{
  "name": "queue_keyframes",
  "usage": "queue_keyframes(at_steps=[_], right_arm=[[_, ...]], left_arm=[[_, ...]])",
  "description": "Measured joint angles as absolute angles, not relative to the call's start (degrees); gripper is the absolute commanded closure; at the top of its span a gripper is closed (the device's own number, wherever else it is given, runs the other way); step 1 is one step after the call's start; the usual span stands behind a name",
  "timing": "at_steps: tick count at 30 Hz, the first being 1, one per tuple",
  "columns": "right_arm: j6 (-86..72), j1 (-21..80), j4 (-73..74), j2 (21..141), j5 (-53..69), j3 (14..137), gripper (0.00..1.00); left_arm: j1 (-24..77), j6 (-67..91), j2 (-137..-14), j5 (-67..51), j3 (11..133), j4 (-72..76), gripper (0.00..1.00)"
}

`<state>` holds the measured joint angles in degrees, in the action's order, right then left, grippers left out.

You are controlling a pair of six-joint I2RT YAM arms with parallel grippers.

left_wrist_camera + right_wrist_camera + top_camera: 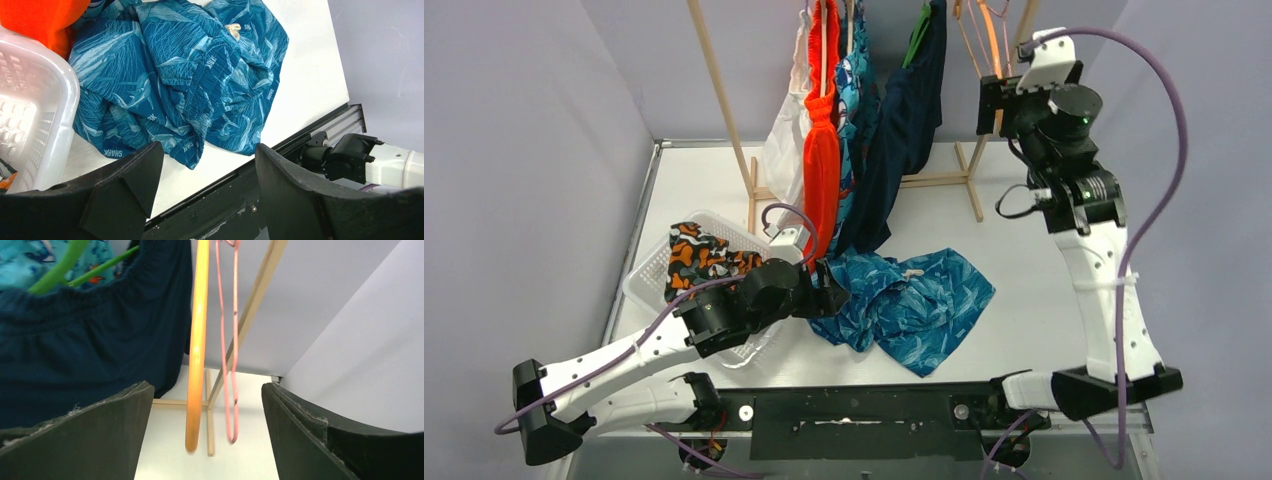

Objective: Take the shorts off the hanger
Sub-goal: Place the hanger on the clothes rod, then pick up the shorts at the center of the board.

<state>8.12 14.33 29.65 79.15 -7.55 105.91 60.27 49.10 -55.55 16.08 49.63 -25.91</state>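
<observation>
The blue patterned shorts (pixel 914 300) (pixel 200 75) lie crumpled on the white table (pixel 1024 300), off any hanger. They are thin fabric with a pale feathery print and a gathered elastic waistband. The orange-black-white camouflage shorts (pixel 704 255) sit in the white slotted plastic basket (pixel 649 275) (pixel 45 100) at the left.

Four garments hang from the wooden rack (pixel 724 100):
- a white one at the left;
- the bright orange shorts (pixel 822 150), a smooth, long drape;
- the teal shark-print shorts (pixel 856 100);
- the plain navy shorts (pixel 909 130) (pixel 75 355), with a ruched waistband, on a green hanger (pixel 65 265).

An orange hanger (pixel 197 340) and a thin pink hanger (pixel 232 365) hang bare.

The left arm reaches low from its base across the basket's near side. The left gripper (pixel 829 295) (pixel 207 155) is just beside the blue shorts, with its jaws wide and holding nothing.

The right arm rises steeply, its wrist bent toward the rack. The right gripper (pixel 996 105) (pixel 207 390) is high at the bare hangers. Its jaws are spread wide, and both hangers hang between the fingers unclamped.
</observation>
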Motion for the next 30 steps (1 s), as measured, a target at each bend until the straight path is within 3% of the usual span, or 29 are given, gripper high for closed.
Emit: queue_keyframes(at_steps=[14, 24, 30], right_arm=[[-1.8, 14.3, 21.5, 53.1, 2.0, 79.8, 0.10], [-20.3, 14.3, 20.9, 30.0, 2.8, 49.7, 0.13], [-32.4, 14.3, 24.5, 32.3, 4.6, 36.7, 0.19]], left_arm=[[59.4, 49.1, -57.0, 15.6, 49.6, -23.9, 0.27], [58.8, 49.4, -57.5, 13.9, 48.1, -22.5, 0.26], [58.7, 49.1, -64.3, 11.4, 47.7, -19.6, 0.25]])
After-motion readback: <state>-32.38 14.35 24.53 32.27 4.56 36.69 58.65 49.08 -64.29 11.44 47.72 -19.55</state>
